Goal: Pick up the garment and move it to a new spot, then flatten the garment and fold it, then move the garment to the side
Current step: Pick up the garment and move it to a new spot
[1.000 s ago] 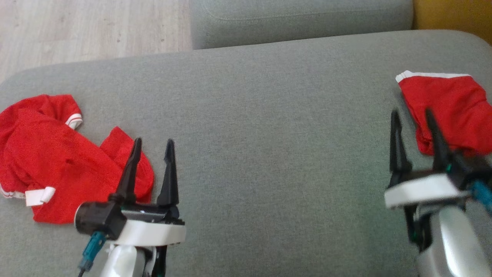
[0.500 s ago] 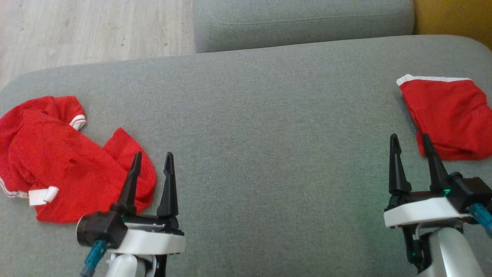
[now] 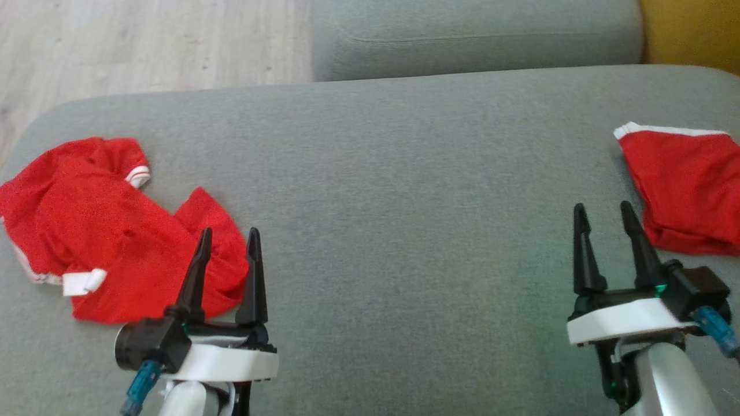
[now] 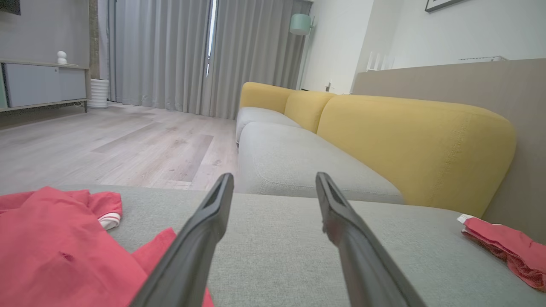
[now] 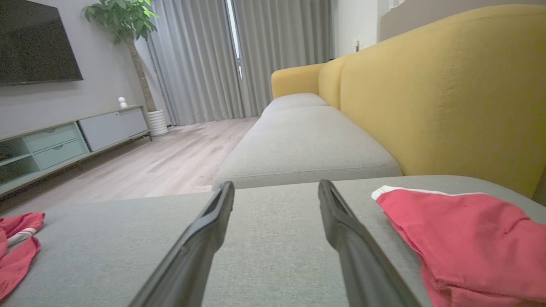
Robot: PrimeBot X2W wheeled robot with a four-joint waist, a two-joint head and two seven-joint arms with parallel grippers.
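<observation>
While both pairs of fingers stand apart with nothing between them, the left gripper (image 3: 229, 231) hovers over the near left part of the grey cushion (image 3: 404, 190), its fingers (image 3: 195, 268) pointing away from the robot. In the head view its left finger overlaps the near right edge of the crumpled garment (image 3: 98, 231); whether it touches the cloth I cannot tell. That garment, red with white trim at a cuff, lies bunched at the cushion's left end, close to the edge. The right gripper (image 3: 601, 205) hangs spread as well over the near right part of the cushion, just beside the near left corner of the flat garment (image 3: 688, 179) but apart from it. This second red piece, with a white band along its far edge, lies flat at the cushion's right end, by the yellow backrest (image 5: 448, 85). The two garments are well apart. Beyond the cushion sits a second grey cushion (image 3: 474, 34), with pale wood floor (image 3: 144, 46) to its left.
</observation>
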